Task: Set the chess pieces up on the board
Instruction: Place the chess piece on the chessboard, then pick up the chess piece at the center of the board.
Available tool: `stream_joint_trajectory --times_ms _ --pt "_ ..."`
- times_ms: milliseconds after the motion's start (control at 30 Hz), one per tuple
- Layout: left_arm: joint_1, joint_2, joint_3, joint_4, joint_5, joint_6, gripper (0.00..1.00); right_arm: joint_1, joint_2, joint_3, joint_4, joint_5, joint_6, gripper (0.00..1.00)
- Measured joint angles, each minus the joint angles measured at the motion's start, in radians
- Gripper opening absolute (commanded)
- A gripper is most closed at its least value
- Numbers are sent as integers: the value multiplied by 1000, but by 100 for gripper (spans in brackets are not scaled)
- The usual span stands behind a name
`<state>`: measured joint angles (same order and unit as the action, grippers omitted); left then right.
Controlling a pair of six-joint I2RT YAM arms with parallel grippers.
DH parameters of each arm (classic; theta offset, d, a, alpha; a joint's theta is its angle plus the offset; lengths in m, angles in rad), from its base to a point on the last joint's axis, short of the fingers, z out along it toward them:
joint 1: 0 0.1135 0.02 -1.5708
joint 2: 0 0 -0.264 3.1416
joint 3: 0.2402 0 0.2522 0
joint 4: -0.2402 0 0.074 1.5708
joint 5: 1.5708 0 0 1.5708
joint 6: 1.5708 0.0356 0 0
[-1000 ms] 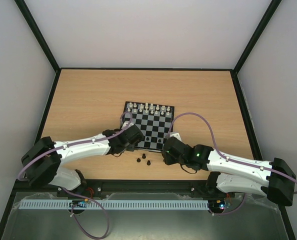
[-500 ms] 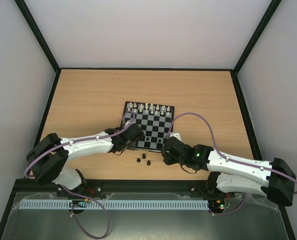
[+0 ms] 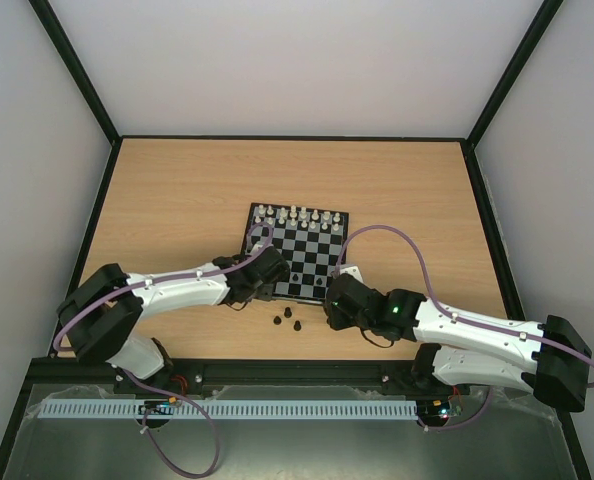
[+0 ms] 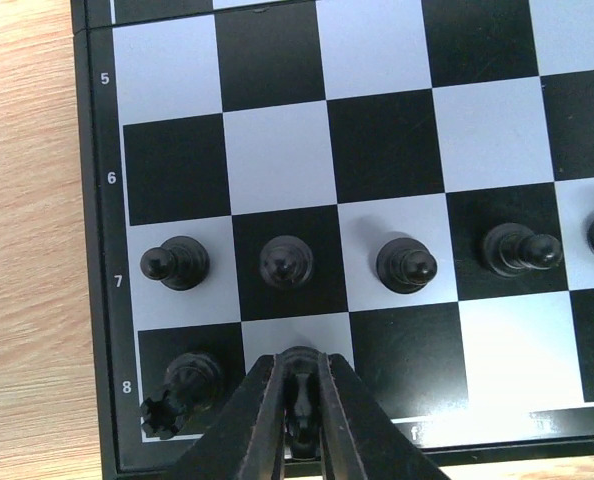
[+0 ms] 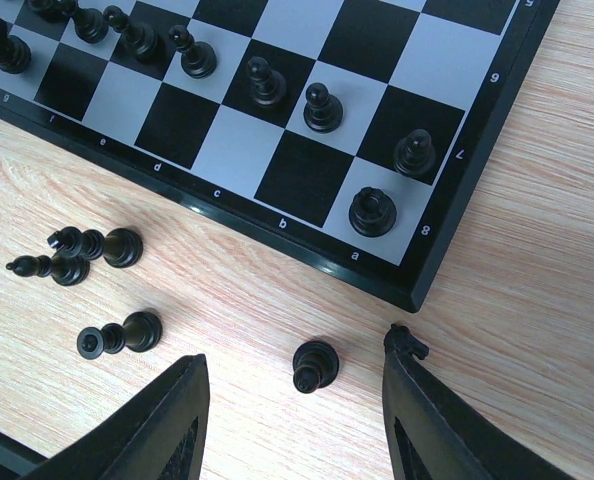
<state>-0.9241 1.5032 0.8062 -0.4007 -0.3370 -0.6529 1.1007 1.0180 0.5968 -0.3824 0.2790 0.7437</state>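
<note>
The board (image 3: 312,250) lies mid-table, with white pieces along its far edge. My left gripper (image 4: 300,362) is shut on a black chess piece (image 4: 302,400), upright on the pale back-row square beside a black rook (image 4: 182,385). Black pawns (image 4: 285,263) fill the row just beyond. My right gripper (image 5: 295,352) hangs open over the wood near the board's corner. A black piece (image 5: 315,362) stands between its fingers, untouched. A black knight (image 5: 407,343) sits against its right finger.
Three black pieces (image 5: 107,245) stand upright on the wood left of my right gripper, seen from above as a small cluster (image 3: 288,320) in front of the board. A rook (image 5: 373,212) and pawns (image 5: 322,108) occupy the board's corner.
The left arm's rear links have swung slightly to the right while its gripper stayed at the board's near left corner. The right arm has not moved.
</note>
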Motion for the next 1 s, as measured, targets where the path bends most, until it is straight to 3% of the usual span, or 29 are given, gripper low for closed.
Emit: stream_joint_trajectory --times_ms 667,1000 --pt "2 -8 0 -6 1 6 30 0 5 0 0 1 0 49" --pt "-72 -165 31 -55 -12 -14 52 0 52 0 -1 19 3 49"
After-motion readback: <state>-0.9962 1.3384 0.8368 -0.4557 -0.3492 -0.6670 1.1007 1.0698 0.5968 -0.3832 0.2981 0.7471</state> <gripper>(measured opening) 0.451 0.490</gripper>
